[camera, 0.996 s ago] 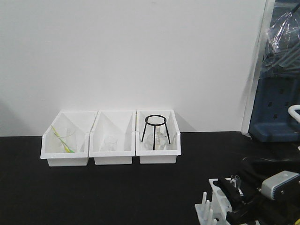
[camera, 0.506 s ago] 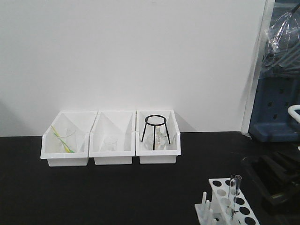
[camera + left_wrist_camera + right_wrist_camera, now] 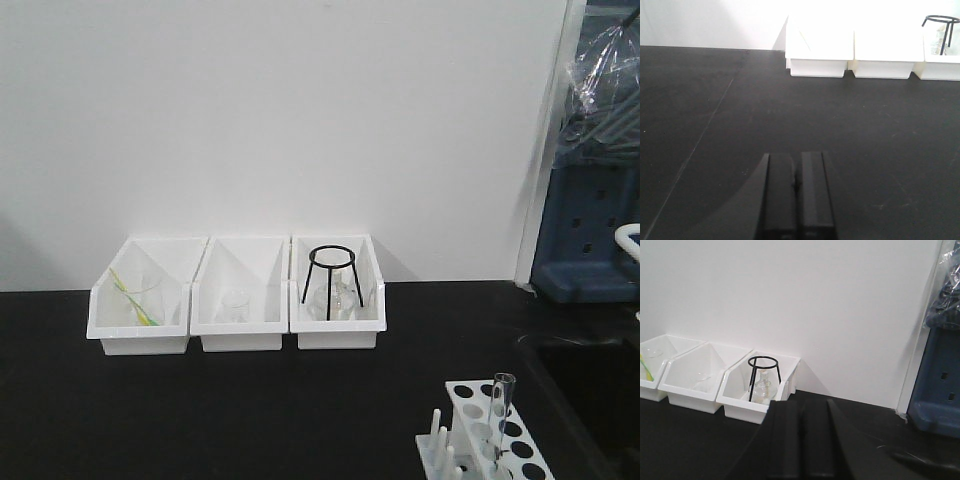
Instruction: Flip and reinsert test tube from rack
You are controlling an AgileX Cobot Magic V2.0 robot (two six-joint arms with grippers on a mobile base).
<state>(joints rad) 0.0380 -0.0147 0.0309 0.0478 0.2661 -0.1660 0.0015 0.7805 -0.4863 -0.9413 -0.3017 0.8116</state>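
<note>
- The slender clear glass test tube point(image 3: 499, 412) stands upright in the small white holed rack point(image 3: 520, 440), lower right (seemingly reinserted).
- Left gripper point(image 3: 796, 192) and right gripper point(image 3: 802, 440): jaws pressed together, empty, clear of the rack.

A black table point(image 3: 250, 410) carries three white open-front bins point(image 3: 236, 295) in a row by the wall, and a white rack point(image 3: 480, 440) at its near right edge

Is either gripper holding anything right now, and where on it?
Nothing: left gripper and right gripper are shut empty; the clear glass test tube stands in the white rack.
</note>
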